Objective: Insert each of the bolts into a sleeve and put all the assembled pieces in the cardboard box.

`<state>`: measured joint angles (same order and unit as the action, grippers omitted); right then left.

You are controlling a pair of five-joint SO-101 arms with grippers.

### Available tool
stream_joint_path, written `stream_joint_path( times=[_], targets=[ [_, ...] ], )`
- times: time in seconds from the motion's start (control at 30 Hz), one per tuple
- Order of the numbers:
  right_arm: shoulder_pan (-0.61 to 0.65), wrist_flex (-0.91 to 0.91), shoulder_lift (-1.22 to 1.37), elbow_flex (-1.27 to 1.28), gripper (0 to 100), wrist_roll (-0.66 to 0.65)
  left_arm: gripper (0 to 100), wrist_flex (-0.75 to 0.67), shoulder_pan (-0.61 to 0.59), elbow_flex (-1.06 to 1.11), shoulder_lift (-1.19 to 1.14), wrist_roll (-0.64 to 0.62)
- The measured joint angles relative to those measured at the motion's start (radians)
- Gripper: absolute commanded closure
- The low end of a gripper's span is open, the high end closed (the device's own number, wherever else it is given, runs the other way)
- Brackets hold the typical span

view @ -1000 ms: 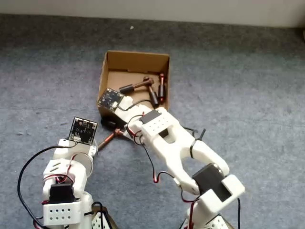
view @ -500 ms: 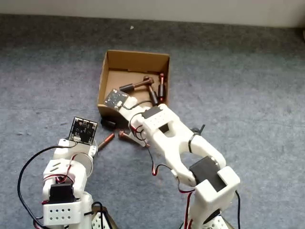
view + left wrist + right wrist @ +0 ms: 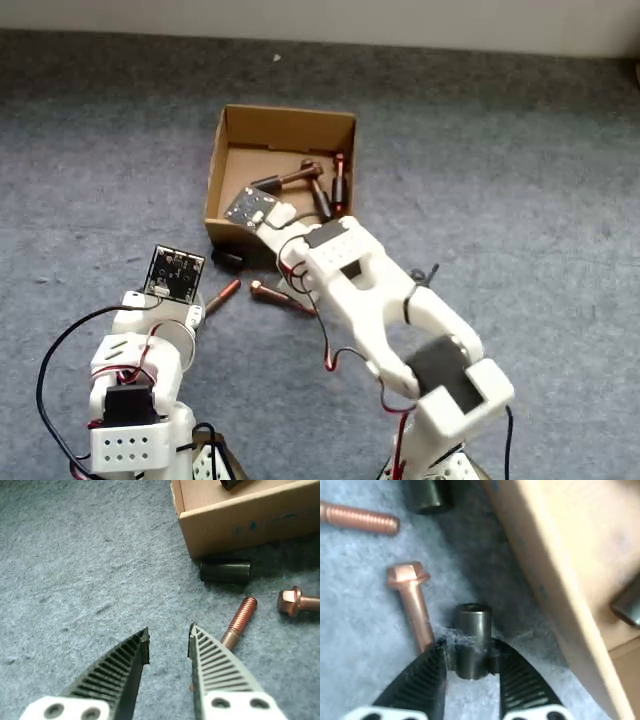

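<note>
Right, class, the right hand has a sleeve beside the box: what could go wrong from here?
1. The right hand grips the sleeve near one end, so it may tilt or slip when lifted.
2. A bolt lies right beside one finger, so it could get dragged or rolled away.
3. The box wall is close, so a careless swing might knock it.

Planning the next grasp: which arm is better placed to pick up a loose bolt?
Left. The left end effector is open with a bolt beside it; the right end effector is shut on a sleeve.
</note>
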<state>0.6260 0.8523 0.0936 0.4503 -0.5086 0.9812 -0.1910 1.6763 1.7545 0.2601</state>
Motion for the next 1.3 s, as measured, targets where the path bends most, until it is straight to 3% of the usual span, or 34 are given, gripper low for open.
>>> stream_joint_path(
  times=[0.43, 0.83, 0.97, 1.17, 1.3],
  targets=[
    [-0.041, 0.083, -0.525, 0.304, 99.4, 0.463, 84, 0.000, -0.034, 0.000, 0.000, 0.000],
    [-0.388, 0.083, -0.713, 0.535, 99.4, 0.743, 84, 0.002, -0.063, -0.015, 0.000, 0.000],
    [-0.457, -0.014, -0.707, 0.588, 99.4, 0.824, 78, 0.097, -0.043, -0.104, 0.000, 0.000],
    [-0.508, -0.199, -0.690, 0.678, 99.4, 0.887, 78, 0.322, 0.057, -0.341, 0.006, 0.000],
    [-0.537, -0.236, -0.689, 0.684, 99.4, 0.895, 78, 0.367, 0.140, -0.414, -0.034, -0.017]
  ],
)
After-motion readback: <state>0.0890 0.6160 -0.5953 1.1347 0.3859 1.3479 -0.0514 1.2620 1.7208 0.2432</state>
